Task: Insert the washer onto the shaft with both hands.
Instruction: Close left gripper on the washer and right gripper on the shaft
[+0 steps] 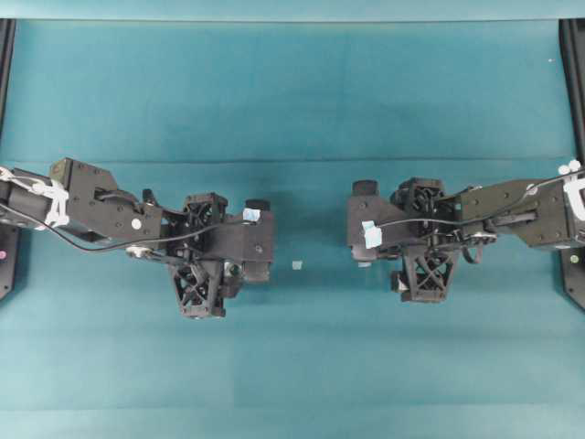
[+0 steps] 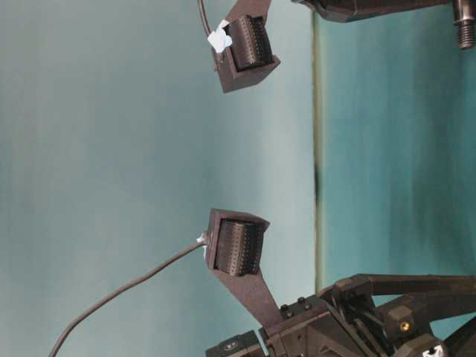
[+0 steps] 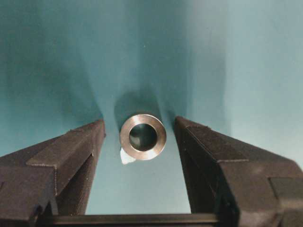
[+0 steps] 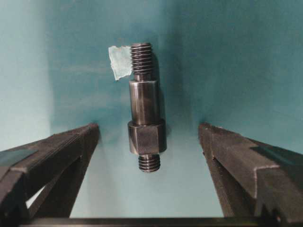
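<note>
Left wrist view: the small silvery metal ring washer (image 3: 142, 136) lies ungrasped on the teal bench (image 3: 246, 71) between the wide left end effector (image 3: 140, 142), while in the right wrist view the dark grey stepped metal shaft (image 4: 145, 111), threaded tip at twelve o'clock, waits between the wide right end effector (image 4: 149, 142), so both pickups and insertion remain.

You have one washer (image 3: 142, 136) and one shaft (image 4: 145, 113) on the teal table (image 1: 292, 101). Count two grippers over that table: the left gripper (image 1: 259, 240) and the right gripper (image 1: 364, 222), two fingers each, four in all. Tape scraps on the table itself: three — one touching the washer (image 3: 126, 156), one beside the shaft's threaded end (image 4: 120, 61), one midway between the grippers (image 1: 297, 264).
</note>
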You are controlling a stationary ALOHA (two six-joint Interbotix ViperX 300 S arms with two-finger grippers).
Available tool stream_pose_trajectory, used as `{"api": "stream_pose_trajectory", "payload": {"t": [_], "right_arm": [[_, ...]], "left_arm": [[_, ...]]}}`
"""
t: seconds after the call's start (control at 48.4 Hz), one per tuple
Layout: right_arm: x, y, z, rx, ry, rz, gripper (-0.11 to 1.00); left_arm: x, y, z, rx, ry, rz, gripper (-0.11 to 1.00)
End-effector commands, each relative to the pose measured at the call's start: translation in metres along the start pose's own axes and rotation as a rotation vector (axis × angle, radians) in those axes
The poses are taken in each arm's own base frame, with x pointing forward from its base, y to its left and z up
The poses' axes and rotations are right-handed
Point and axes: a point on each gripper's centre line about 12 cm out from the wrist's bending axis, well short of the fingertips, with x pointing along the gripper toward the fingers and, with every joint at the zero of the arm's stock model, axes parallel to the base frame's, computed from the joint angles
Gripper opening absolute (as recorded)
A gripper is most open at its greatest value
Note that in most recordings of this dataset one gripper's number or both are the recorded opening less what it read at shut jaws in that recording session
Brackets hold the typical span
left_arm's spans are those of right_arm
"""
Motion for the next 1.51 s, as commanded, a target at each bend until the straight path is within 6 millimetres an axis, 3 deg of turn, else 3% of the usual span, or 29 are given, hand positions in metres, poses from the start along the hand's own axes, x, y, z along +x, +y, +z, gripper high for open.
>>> {"api": "stream_pose_trajectory", "payload": {"t": [0.0,0.743,0.846,1.094,1.218,1.486], "right_arm": [[0.0057,-0.0039,-0.0004,0.003,0.008,-0.005,0.87],[0.0055,-0.0039,0.0002,0.003,0.006,-0.005,0.84],[0.0058,-0.0044,0.0006,0.004,0.006,-0.005,0.75],[0.0076,-0.0043,0.0008,0.004,0.011,-0.005,0.30],[0.0089,-0.0043,0.0002,0.005,0.015,-0.005,0.12],[0.0101,-0.0067,-0.0015,0.014,0.022,-0.008,0.10]], "left_arm": [[-0.0010,0.0002,0.0012,0.006,0.001,0.002,0.66],[-0.0011,0.0001,0.0009,0.006,0.008,0.001,0.65],[-0.0011,-0.0003,0.0009,0.009,0.008,0.001,0.60],[-0.0010,-0.0003,0.0003,0.009,0.009,0.001,0.37],[-0.0015,-0.0005,0.0006,0.006,0.008,0.000,0.37],[-0.0026,-0.0005,0.0018,0.006,0.003,0.000,0.37]]}}
